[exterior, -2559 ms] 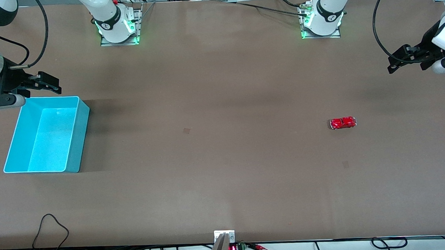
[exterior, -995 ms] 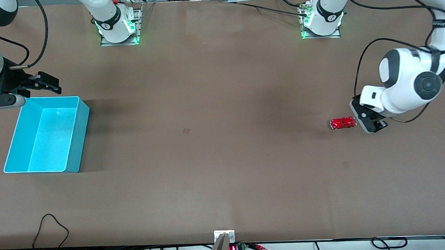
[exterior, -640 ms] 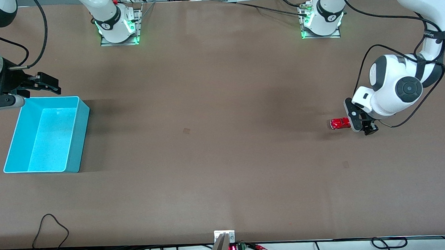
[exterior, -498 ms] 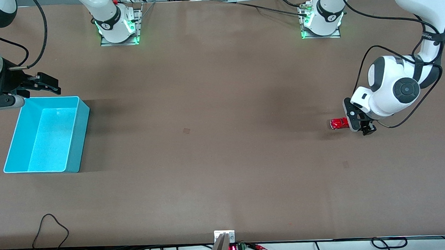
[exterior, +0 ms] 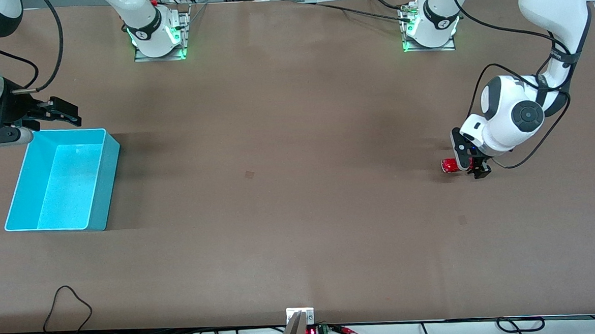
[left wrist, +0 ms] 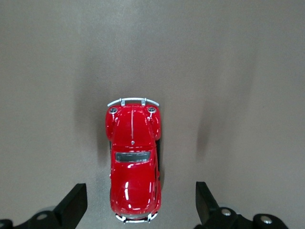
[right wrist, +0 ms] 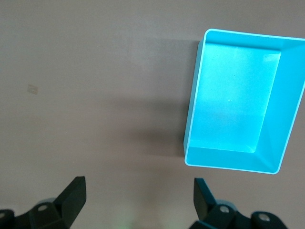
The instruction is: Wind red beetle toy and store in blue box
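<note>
- Left gripper [exterior: 471, 170] hanging low over the red beetle toy [exterior: 449, 165], toward the left arm's end of the table [exterior: 300, 228].
- Fingers [left wrist: 71, 206] standing spread wide, one on either side of the toy's rear end, both clear of the bodywork in the left wrist view.
- Red beetle toy [left wrist: 133, 162] sitting on its wheels on the table, lying lengthwise between the spread fingers, bonnet and silver bumper pointing away from the gripper.
- Only the toy's front end showing in the front view, the rest being covered by the left gripper's body.
- Right gripper [exterior: 65, 112] waiting in the air at the right arm's end of the table, over bare tabletop just beside the blue box [exterior: 100, 197], at the box's edge farther from the front camera.
- Right gripper's fingers [right wrist: 71, 195] also standing spread, pinching nothing.
- Blue box [right wrist: 193, 114] resting upright on the table with its open top facing up and its flat bottom showing bare.
- Blue box and red beetle toy lying well apart, at separate ends of the table.
</note>
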Robot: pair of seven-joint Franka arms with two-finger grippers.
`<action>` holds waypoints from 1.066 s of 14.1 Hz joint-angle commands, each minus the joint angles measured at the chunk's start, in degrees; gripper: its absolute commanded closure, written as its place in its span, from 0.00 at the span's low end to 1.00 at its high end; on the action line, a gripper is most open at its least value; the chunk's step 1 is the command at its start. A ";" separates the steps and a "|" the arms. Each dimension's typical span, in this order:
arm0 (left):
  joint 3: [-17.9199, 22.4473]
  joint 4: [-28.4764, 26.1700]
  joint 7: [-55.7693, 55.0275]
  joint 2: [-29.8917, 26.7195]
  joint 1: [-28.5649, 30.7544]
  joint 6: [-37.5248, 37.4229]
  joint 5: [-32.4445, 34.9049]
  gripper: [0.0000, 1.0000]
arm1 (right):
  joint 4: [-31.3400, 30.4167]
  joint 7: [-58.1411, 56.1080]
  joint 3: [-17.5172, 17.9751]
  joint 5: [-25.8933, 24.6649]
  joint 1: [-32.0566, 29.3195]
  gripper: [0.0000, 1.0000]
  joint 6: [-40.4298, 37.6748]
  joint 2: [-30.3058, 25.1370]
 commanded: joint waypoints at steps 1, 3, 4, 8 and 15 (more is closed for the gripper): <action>-0.86 -1.24 0.95 -0.34 0.94 2.60 0.96 0.00 | -0.62 0.28 0.29 1.19 -0.64 0.00 -0.16 -0.66; -1.04 -1.24 0.95 0.54 0.94 4.27 0.96 0.06 | -0.62 0.28 0.29 1.19 -0.64 0.00 -0.16 -0.66; -1.13 -1.24 1.04 0.98 0.94 4.71 0.96 0.09 | -0.62 0.28 0.29 1.19 -0.64 0.00 -0.16 -0.66; -1.13 -1.24 1.21 1.07 0.94 4.81 0.88 0.31 | -0.62 0.28 0.29 1.19 -0.64 0.00 -0.24 -0.66; -1.13 -1.15 1.30 1.33 1.03 4.63 0.87 0.59 | -0.62 0.28 0.29 1.19 -0.64 0.00 -0.24 -0.66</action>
